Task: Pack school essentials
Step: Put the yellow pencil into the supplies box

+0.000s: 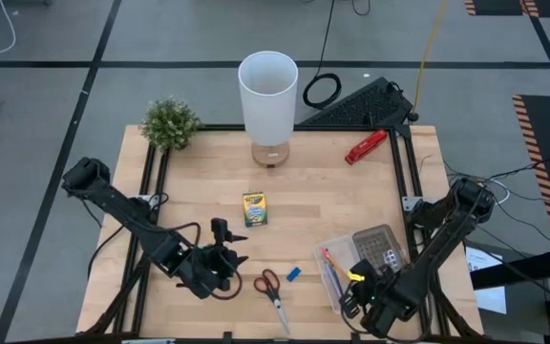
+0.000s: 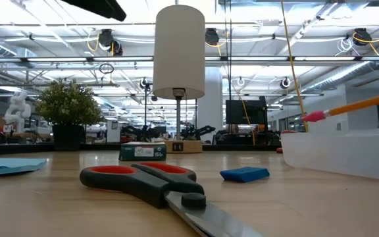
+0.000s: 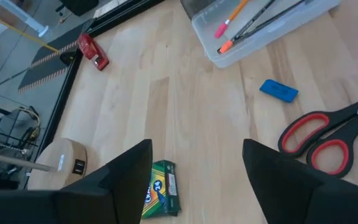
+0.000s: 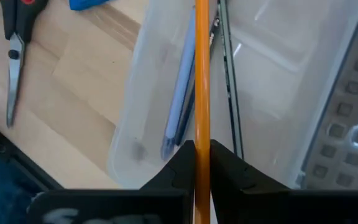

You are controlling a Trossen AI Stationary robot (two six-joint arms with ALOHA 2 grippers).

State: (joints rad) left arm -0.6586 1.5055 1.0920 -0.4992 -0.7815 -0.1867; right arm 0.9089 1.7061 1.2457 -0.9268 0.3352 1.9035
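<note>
An orange pencil (image 4: pixel 201 74) is pinched between the fingers of the right gripper (image 1: pixel 369 298) at the table's near right corner, its long axis running along the clear tray (image 1: pixel 337 250) below it, its pink eraser end (image 2: pixel 313 116) raised above the tray's wall. In the tray a blue pen (image 4: pixel 180 106) and a dark pencil (image 4: pixel 229 81) are laid roughly parallel to it. The left gripper (image 1: pixel 225 260) is held near the front edge with fingers spread wide, holding nothing. Just to its right the scissors (image 1: pixel 271 290) are laid flat, red handles toward the table's middle, blades toward the front edge. The eraser (image 1: pixel 293 273) lies beside them; the crayon box (image 1: pixel 254 208) sits mid-table
</note>
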